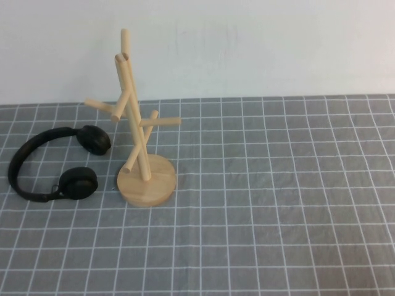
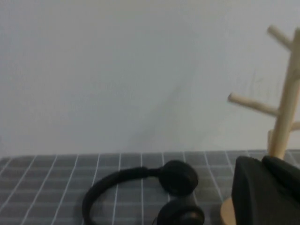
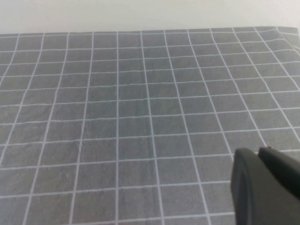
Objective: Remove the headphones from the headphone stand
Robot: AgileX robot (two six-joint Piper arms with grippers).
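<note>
Headphones (image 1: 52, 163) lie flat on worktop (image 1: 278, 203), just left of headphone stand (image 1: 139, 132), off pegs; headband arcs away from stand, ear cups nearest base. Left gripper (image 2: 267, 192) closed, empty, nearer; headphones ahead of it, stand alongside. Right gripper (image 3: 265, 187): over bare cloth, well apart; closed, empty.
</note>
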